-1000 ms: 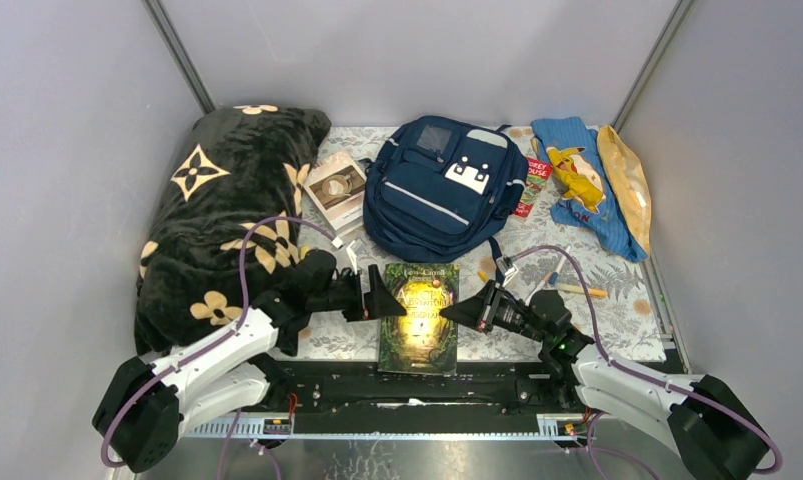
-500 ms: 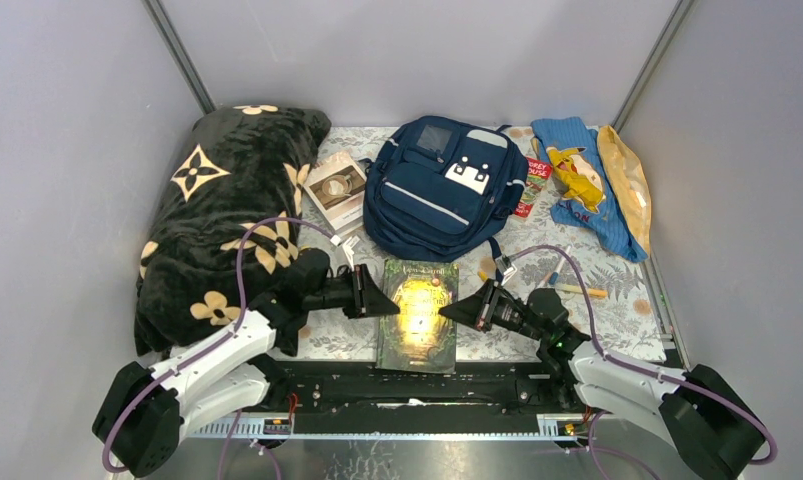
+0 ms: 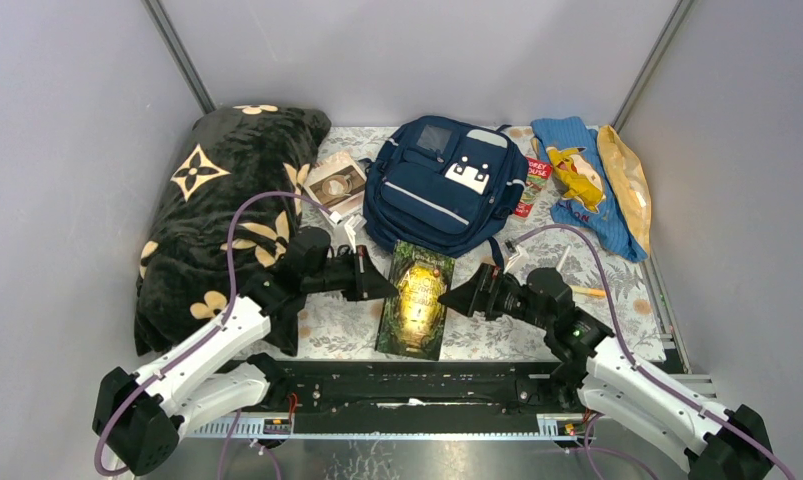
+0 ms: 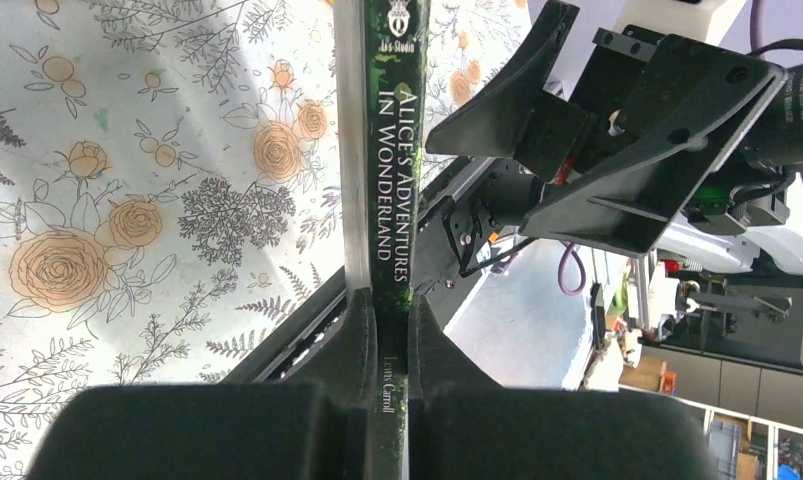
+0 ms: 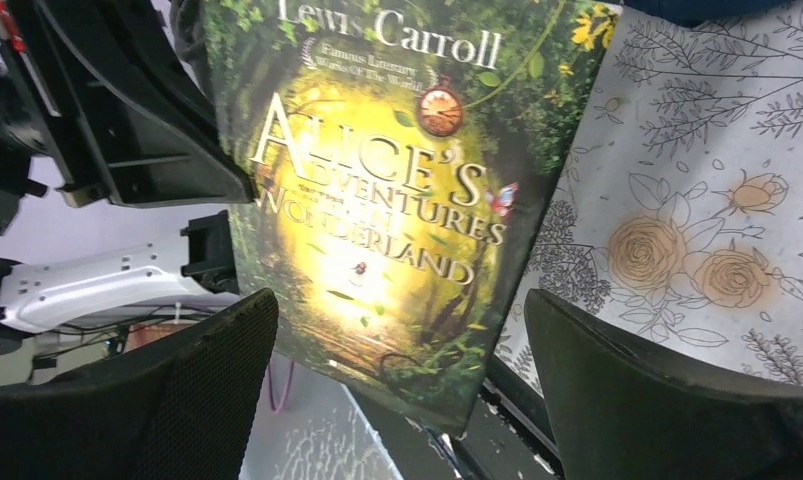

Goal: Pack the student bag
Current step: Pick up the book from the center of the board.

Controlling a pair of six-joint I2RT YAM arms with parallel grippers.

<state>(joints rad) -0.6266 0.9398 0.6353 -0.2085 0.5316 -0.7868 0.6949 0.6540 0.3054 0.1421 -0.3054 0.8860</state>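
Observation:
The navy student bag (image 3: 442, 190) lies closed at the back middle of the table. In front of it is a green and yellow "Alice's Adventures in Wonderland" book (image 3: 417, 300), tilted with its left edge raised. My left gripper (image 3: 382, 287) is shut on the book's spine (image 4: 392, 180); in the left wrist view the two fingers (image 4: 352, 340) press on either side of it. My right gripper (image 3: 449, 298) stands open just right of the book. In the right wrist view its fingers (image 5: 217, 360) stand wide apart before the cover (image 5: 397, 200) and do not touch it.
A black blanket with tan flowers (image 3: 227, 220) fills the left side. A small tan book (image 3: 337, 185) lies left of the bag, a red booklet (image 3: 534, 185) to its right. A light-blue cartoon cloth (image 3: 577, 180) and yellow packet (image 3: 627, 180) sit back right. Pens (image 3: 582, 291) lie by the right arm.
My left gripper closed on the book's spine and raised that edge, turning the book towards the bag. My right gripper let go of the book, opened wide and drew back slightly.

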